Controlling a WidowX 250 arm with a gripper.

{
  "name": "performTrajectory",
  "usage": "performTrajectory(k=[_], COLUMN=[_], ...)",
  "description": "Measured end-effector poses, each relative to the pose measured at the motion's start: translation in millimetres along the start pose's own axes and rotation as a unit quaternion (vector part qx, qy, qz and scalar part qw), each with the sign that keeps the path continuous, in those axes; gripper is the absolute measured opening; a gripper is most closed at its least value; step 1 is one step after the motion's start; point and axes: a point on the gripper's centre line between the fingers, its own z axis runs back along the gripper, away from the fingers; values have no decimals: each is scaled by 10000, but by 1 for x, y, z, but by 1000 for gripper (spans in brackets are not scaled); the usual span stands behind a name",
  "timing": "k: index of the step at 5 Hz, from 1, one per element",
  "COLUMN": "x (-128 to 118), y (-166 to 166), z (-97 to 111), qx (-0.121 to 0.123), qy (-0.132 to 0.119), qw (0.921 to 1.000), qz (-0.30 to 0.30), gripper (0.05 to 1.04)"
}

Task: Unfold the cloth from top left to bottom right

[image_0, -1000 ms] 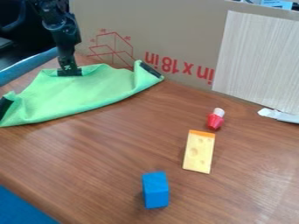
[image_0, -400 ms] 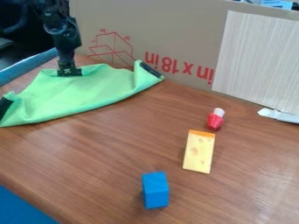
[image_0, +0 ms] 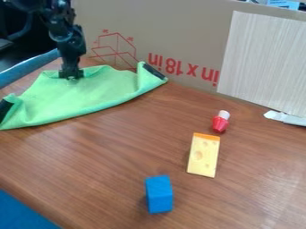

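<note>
at the far left, a blue band (image_0: 30,66) runs behind the cloth (image_0: 78,96), and you lose the cloth's left end, with its dark patch (image_0: 5,108), at the view's edge. from there the cloth lies on the desk (image_0: 108,156), its long axis slanting away from you, near left to far right. your claw (image_0: 70,76) is low at its far edge, left of that edge's middle, so nearly all the green lies on your near side of the claw. you can't tell whether the claw is clamped on that edge or just against it, nor whether it's apart or together; its tips are dark and run together. how many layers lie under there is also hard to make out. further right, the cloth's other end curls up, dark patch (image_0: 154,70) showing, beside the cardboard (image_0: 179,40). judging by the task, you'd need a sure hold, then draw the far edge over the cloth, nearer and rightward, toward the side where the blue block (image_0: 159,194), cheese (image_0: 203,155) and red toy (image_0: 220,123) sit, well apart from it.
</note>
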Motion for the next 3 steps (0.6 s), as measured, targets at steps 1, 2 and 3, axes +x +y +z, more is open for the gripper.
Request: performTrajectory(k=[1, 2, 3], x=[0, 3, 5], y=[-1, -4, -9], z=[-2, -2, -1], qx=[-24, -95, -277], qy=[1, -83, -184], qw=[10000, 9999, 9994], qz=[5, 11, 14], gripper=[378, 164, 67])
